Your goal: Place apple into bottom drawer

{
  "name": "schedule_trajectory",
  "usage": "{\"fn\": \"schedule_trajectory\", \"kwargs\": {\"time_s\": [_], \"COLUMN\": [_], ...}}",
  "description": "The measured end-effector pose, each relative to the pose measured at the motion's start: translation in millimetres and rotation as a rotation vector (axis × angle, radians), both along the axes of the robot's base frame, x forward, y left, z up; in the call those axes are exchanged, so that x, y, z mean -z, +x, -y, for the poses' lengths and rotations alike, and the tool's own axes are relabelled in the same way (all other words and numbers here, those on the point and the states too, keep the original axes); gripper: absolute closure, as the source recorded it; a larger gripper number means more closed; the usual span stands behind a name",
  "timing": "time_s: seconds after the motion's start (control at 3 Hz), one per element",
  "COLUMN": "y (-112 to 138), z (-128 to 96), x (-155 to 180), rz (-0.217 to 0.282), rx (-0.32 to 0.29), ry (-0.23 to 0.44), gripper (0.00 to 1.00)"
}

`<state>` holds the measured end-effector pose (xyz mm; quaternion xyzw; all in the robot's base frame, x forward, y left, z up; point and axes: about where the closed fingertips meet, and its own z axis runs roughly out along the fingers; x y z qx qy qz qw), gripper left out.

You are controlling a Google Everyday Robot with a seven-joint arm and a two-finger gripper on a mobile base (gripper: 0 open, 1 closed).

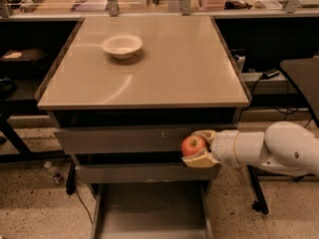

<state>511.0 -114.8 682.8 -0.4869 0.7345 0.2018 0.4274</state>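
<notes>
My gripper (pixel 198 147) reaches in from the right on a white arm and is shut on the apple (pixel 193 145), a small red-orange fruit held between the cream fingers (pixel 199 160). It hangs in front of the scratched grey top drawer front (pixel 119 139), just above the middle drawer front (pixel 139 173). The bottom drawer (pixel 149 208) is pulled out below, a wide shallow grey tray with thin side rails, and its floor is bare. The apple is above the drawer's back right part.
A cream bowl (pixel 122 46) sits on the tan tabletop (pixel 164 68) at the back left. Shelves with clutter run along the back. A dark chair (pixel 304 78) and cables stand to the right. Speckled floor lies on both sides of the cabinet.
</notes>
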Motion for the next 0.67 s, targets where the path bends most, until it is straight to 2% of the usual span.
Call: {"fn": "schedule_trajectory", "kwargs": {"time_s": [0.33,0.67], "y": [-14,-39], "z": [-5,-11], "x": [63,136], "rz": [-0.130,-0.224], "rx": [0.036,0.064], "ry": [0.032,0.047], "gripper": [1.00,1.00]}}
